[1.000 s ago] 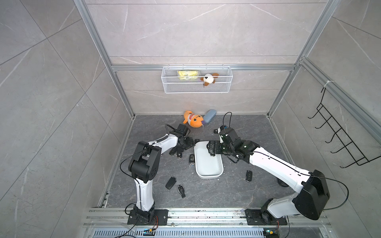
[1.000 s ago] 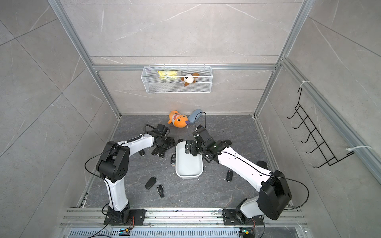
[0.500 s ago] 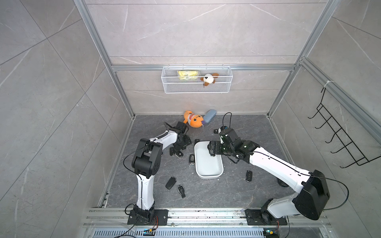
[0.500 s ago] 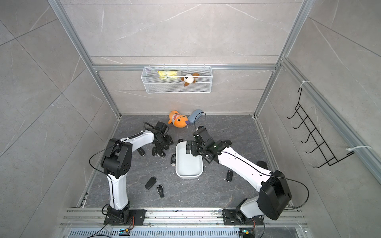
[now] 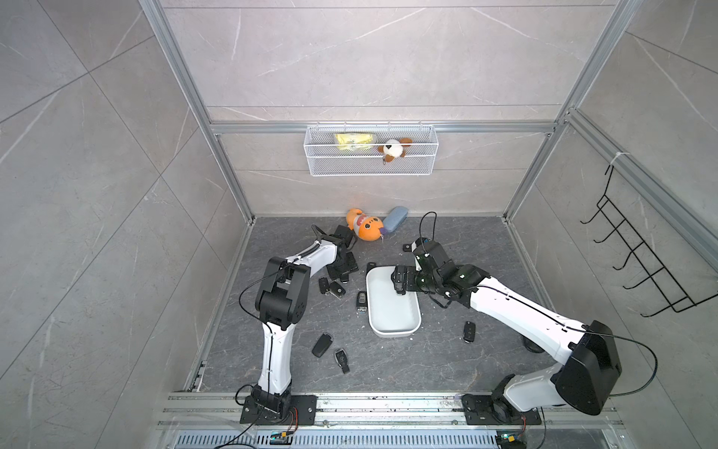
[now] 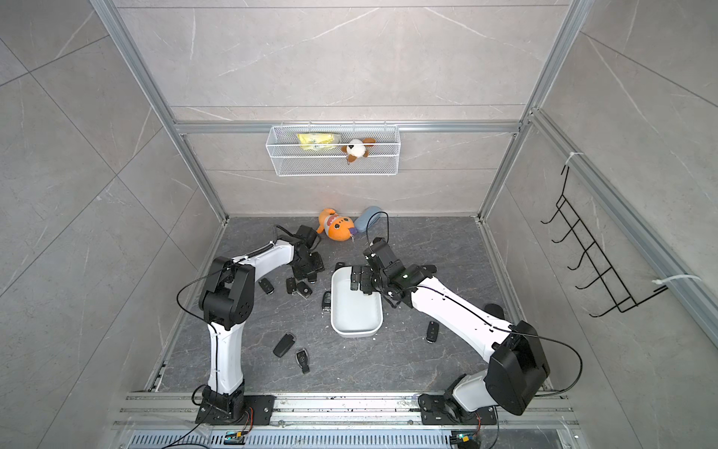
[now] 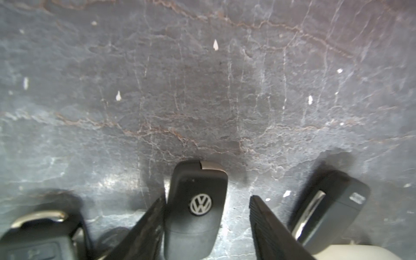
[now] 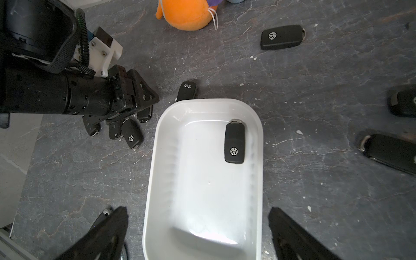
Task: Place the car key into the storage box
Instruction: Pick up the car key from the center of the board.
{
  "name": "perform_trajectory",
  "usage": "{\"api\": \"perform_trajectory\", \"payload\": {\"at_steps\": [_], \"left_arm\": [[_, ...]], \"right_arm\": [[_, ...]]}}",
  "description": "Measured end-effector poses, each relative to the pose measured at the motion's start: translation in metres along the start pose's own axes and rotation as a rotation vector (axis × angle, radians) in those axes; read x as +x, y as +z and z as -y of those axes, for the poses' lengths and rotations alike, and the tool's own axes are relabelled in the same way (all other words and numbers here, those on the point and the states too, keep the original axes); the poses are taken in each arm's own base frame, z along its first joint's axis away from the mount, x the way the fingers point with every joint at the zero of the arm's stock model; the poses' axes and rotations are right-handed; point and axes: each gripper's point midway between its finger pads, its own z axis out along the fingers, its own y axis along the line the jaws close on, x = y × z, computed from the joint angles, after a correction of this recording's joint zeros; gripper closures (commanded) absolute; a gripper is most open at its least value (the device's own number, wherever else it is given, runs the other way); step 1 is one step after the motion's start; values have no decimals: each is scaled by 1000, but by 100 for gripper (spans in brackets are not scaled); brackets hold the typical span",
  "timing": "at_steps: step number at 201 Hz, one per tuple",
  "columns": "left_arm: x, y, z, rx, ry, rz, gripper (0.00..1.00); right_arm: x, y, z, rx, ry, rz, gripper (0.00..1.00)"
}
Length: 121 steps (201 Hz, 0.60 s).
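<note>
In the left wrist view a black VW car key (image 7: 198,211) lies on the dark floor between the fingers of my left gripper (image 7: 208,199). One finger touches the key's side and a gap remains at the other finger, so the gripper is open. In both top views this gripper (image 5: 342,272) is low over a cluster of keys left of the white storage box (image 5: 392,334). My right gripper (image 8: 197,210) hangs open above the box (image 8: 157,144), holding nothing. Another VW key (image 8: 234,144) lies inside the box.
Loose black keys lie around the box: an Audi key (image 8: 188,91) at its far end, one (image 5: 361,301) by its left wall, two (image 5: 322,345) at the front left, one (image 5: 469,331) to the right. An orange plush (image 5: 365,227) and blue-grey case (image 5: 395,219) sit at the back wall.
My left gripper's jaws have narrowed around the VW key and the left arm has shifted slightly over the key cluster. The right arm has not moved.
</note>
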Motion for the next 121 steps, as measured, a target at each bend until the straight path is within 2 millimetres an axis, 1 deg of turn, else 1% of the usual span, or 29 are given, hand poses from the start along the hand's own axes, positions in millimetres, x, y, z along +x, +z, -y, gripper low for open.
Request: {"api": "perform_trajectory", "payload": {"at_steps": [29,46,56,66,76,83,93,103,121], "left_arm": [[-1,2,-1,-38,41,-15,48],[-1,3,-2,-66,66,-18,50],[-1,3,-3,-81,80,-16,58],[0,4,-5,-97,92,-16,63],[0,3,-5,-102,103,-14,79],[-1,3,-5,-106,111,-12,85],[-1,2,-5,-109,117,-12,85],[-1,2,-5,-110,121,-13,83],[-1,2,-5,-110,121,-12,82]], "right_arm": [[-1,0,-1,-2,0,2,0],[0,0,-1,-4,0,0,0],[0,0,-1,-5,0,0,0],[0,0,-1,-5,0,-1,0],[0,0,-2,-8,0,-2,0],[0,0,-2,-8,0,-2,0],[0,0,-2,-10,0,-4,0],[0,0,-2,-11,0,-4,0],[1,0,-3,-14,1,-6,0]]}}
